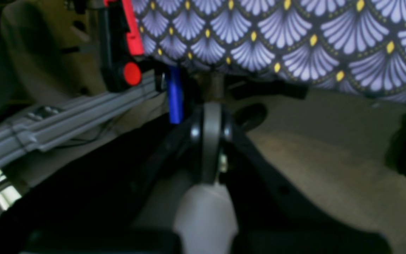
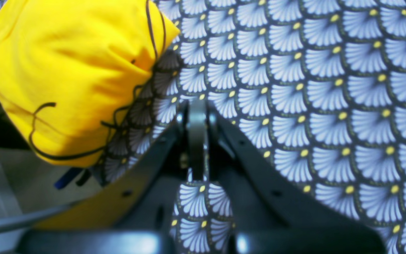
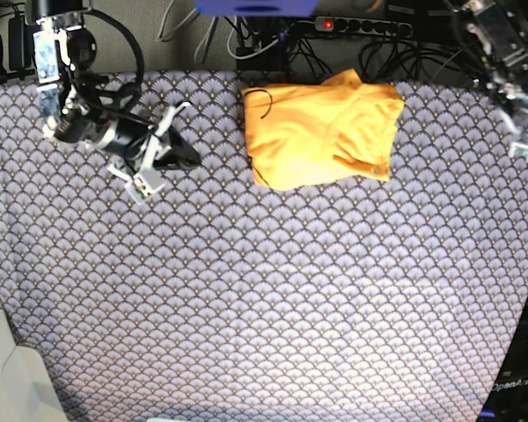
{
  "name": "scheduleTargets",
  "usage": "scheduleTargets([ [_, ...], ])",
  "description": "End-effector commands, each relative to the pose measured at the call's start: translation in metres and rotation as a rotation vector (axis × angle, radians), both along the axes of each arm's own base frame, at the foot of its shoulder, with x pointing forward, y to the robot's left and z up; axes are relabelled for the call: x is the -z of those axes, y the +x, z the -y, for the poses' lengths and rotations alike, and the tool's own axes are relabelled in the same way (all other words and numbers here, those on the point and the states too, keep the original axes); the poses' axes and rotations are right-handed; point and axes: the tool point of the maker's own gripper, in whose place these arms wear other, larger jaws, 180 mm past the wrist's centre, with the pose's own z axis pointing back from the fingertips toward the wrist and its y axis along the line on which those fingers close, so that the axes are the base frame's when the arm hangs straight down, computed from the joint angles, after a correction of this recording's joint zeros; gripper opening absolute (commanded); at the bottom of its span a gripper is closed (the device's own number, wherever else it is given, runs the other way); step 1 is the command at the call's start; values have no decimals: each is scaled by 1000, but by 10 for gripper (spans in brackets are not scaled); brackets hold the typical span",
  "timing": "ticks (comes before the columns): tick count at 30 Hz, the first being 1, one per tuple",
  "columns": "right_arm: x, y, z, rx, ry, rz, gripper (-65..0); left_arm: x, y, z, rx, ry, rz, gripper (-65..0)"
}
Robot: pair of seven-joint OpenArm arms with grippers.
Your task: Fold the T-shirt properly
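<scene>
The T-shirt [image 3: 321,136] lies as a folded yellow-orange bundle at the back middle of the patterned cloth, and it also fills the upper left of the right wrist view [image 2: 69,77]. A thin black cord crosses its back left corner. My right gripper [image 3: 192,161] hovers low over the cloth to the left of the T-shirt, apart from it. Its jaws are shut on nothing [image 2: 196,106]. My left gripper [image 3: 524,141] is at the cloth's back right edge, away from the T-shirt. In the left wrist view it is shut and empty [image 1: 211,109], pointing past the table edge.
The blue-grey scallop-patterned cloth [image 3: 264,299] covers the whole table. Cables and a power strip [image 3: 361,26] run along the back edge. A red clamp [image 1: 132,70], a blue part [image 1: 174,95] and an aluminium rail [image 1: 48,123] sit under the table's edge.
</scene>
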Motion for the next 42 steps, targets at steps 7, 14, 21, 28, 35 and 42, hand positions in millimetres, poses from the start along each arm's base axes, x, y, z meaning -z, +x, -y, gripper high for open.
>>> scheduleTargets([
  [7,-3,-4,4,-10,4,7,-650,12,25,56,187,47,-83,-650],
  [14,-3,-4,-3,-5,24,5,-650,18,21,82,241,100,-159,-650],
  [21,-6,-1,-9,-1,44,12,-650,14,13,120,370,90,-153,-650],
  [28,-7,0,-14,0,55,14,-650,21,-2,154,434,31,-170,-650],
  [35,-6,-1,-13,2,55,10,-650,22,-9,153,372,-1,-154,-650],
  [42,-6,-3,-15,-1,57,6,-650,21,3,152,349,-51,-77,-650],
])
